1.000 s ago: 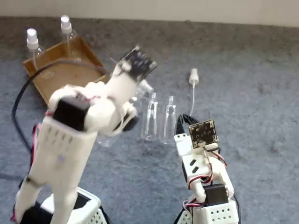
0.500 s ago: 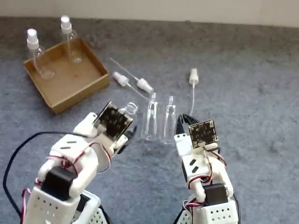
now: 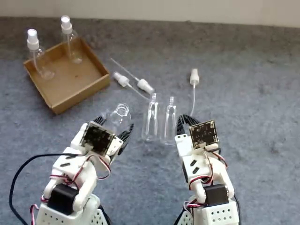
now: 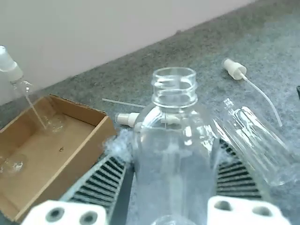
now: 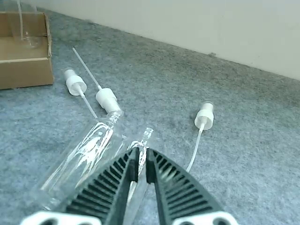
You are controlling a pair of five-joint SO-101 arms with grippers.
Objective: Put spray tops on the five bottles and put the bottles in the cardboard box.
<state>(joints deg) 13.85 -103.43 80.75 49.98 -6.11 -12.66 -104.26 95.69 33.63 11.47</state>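
Note:
My left gripper (image 3: pixel 116 130) is shut on a clear open-necked bottle (image 3: pixel 120 114), held upright low over the carpet near the left arm's base; the same bottle (image 4: pixel 173 136) sits between its ribbed fingers (image 4: pixel 105 180). Two more topless bottles (image 3: pixel 152 117) (image 3: pixel 169 121) lie side by side just left of my right gripper (image 3: pixel 185 123), which is shut on nothing (image 5: pixel 142 157). Three loose spray tops (image 3: pixel 123 80) (image 3: pixel 145 86) (image 3: pixel 194 77) lie beyond them. The cardboard box (image 3: pixel 89 89) at the back left holds two upright bottles with spray tops (image 3: pixel 33 44) (image 3: pixel 67 29).
Grey carpet covers the table, and a pale wall (image 3: pixel 187 9) runs along its far edge. Open carpet stretches to the right of the lone spray top (image 5: pixel 205 116). A black cable (image 3: pixel 21 173) loops beside the left arm's base.
The left arm has drawn back from over the table's middle to a low pose near its base, with the open-necked bottle in its gripper. The right arm has kept still.

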